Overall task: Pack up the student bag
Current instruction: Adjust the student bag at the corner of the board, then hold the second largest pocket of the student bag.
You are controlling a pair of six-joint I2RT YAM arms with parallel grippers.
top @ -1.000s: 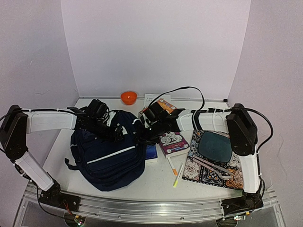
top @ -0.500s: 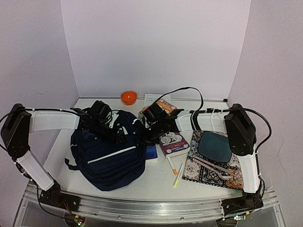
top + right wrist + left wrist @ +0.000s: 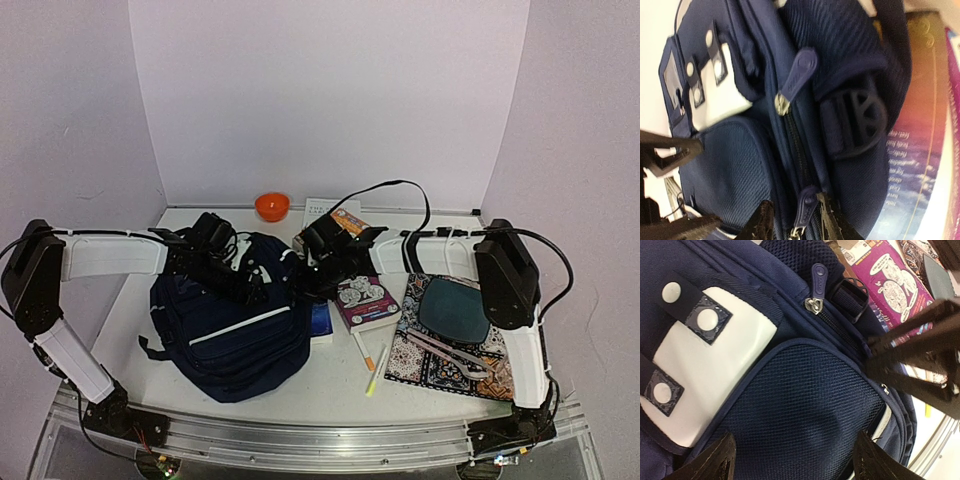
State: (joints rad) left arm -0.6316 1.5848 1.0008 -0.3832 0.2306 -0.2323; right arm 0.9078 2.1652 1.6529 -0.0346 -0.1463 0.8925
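Table [image 3: 330, 385]: student bag [image 3: 235, 330] (inside near edge)

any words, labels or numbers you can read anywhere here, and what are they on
Nothing is clear enough to quote.
Purple book: print in white bubbles on the cover, too small and tilted to read.
Dark book beside the student bag: rows of pale print, blurred.
White card at the back of the table: dark lettering, too small to read.
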